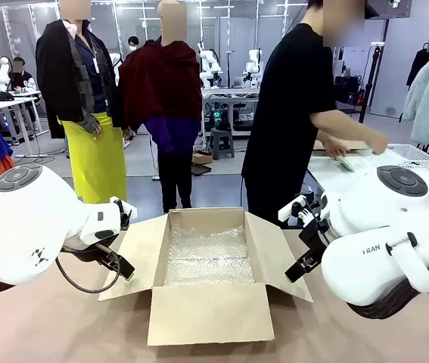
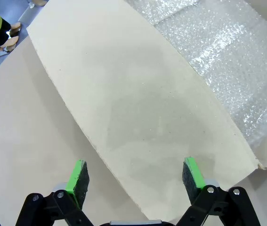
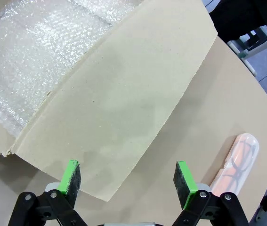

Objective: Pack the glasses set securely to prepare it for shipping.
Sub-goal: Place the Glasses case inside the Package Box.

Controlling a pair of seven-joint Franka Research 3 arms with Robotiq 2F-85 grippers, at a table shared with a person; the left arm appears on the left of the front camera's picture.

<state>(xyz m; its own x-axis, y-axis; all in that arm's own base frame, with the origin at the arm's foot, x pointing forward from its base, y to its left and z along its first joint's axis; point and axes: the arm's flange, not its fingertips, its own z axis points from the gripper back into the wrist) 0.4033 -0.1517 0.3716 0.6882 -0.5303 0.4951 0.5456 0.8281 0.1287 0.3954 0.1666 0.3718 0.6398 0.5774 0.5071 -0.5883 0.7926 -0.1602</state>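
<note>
We hold our left pincer (image 2: 135, 176) and right pincer (image 3: 128, 176) wide apart over the box (image 1: 203, 314) flaps, with the pink case (image 3: 237, 157) near the box.

Open brown cardboard box (image 1: 199, 311): matt paperboard. Clear bubble-wrap lining (image 1: 208, 257): glossy, dimpled plastic. Pale pink oblong glasses case (image 3: 237, 160): smooth translucent plastic. Beige tabletop (image 1: 40, 325): matt.

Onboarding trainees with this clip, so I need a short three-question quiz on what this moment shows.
1. True or false: the pink glasses case lies inside the cardboard box.
2. The box is lined with: A foam, B bubble wrap, C paper.
3. Fill in: the left gripper and right gripper hang ____ over the box's side flaps.

Key: 1 false, it lies on the table; 2 B; 3 open.
</note>
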